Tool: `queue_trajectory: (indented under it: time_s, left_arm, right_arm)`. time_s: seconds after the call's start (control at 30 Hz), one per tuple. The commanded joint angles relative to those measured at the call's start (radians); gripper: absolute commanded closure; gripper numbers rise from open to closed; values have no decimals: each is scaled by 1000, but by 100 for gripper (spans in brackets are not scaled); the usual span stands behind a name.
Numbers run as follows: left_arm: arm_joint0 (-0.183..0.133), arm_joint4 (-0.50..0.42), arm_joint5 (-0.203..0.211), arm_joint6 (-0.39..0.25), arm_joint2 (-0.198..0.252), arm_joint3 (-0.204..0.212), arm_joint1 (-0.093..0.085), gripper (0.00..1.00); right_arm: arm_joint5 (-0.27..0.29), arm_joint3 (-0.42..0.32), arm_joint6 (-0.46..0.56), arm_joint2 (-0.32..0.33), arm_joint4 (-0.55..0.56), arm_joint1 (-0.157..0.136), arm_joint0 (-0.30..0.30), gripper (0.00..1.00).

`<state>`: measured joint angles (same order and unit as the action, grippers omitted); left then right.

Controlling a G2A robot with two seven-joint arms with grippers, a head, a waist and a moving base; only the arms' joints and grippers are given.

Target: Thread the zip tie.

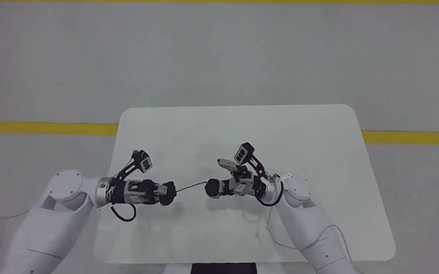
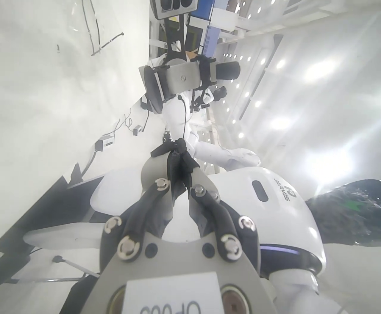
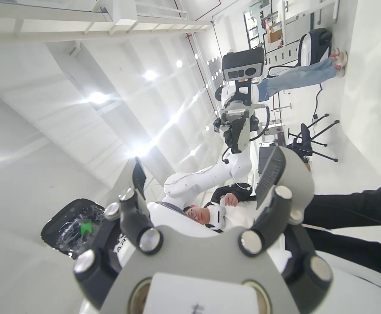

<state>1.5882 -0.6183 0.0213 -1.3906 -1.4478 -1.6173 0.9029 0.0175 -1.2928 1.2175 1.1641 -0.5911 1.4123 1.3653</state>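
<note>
Two pincers, one zip tie, one desk.

1. Left pincer (image 1: pixel 168 191): above the 9 o'clock part of the desk (image 1: pixel 293 133), pointing toward 3 o'clock. In the left wrist view its two fingers are pressed together (image 2: pixel 178 162) on something thin and black, judged to be one end of the strap.
2. Zip tie (image 1: pixel 191 185): a thin dark strap in the air above the desk. It runs from the left pincer toward 3 o'clock, and its free end comes just beside the right pincer. Whether it touches cannot be told, and neither can which end carries the locking head.
3. Right pincer (image 1: pixel 212 187): above the middle of the desk, facing 9 o'clock and directly opposite the left one. In the right wrist view its fingers stand wide apart (image 3: pixel 205 166) with nothing between them.

Step in hand (judged): the strap is being offered across the gap, and the second hold is not yet taken, so threading proper has not begun.

Next move (judged): bring the strap's free end between the spread fingers and close them gently. The left pincer should keep a steady hold, since a thin strap will flex and drift off line.
</note>
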Motion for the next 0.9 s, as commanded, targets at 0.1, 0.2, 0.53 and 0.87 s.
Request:
queue_trajectory:
  time_s: [0.1,0.2,0.53,0.87]
  left_arm:
    - [2,-1,-3,1,3,-2,-1,100]
    - [2,-1,-3,1,3,-2,-1,100]
    - [2,-1,-3,1,3,-2,-1,100]
    - [2,-1,-3,1,3,-2,-1,100]
  right_arm:
    - [20,4,1,-12,-2,-5,2,58]
    - [33,10,-3,-20,-8,-8,5,62]
    - [57,12,-2,-54,-12,-14,9,62]
    - [81,8,2,-80,-13,-23,11,79]
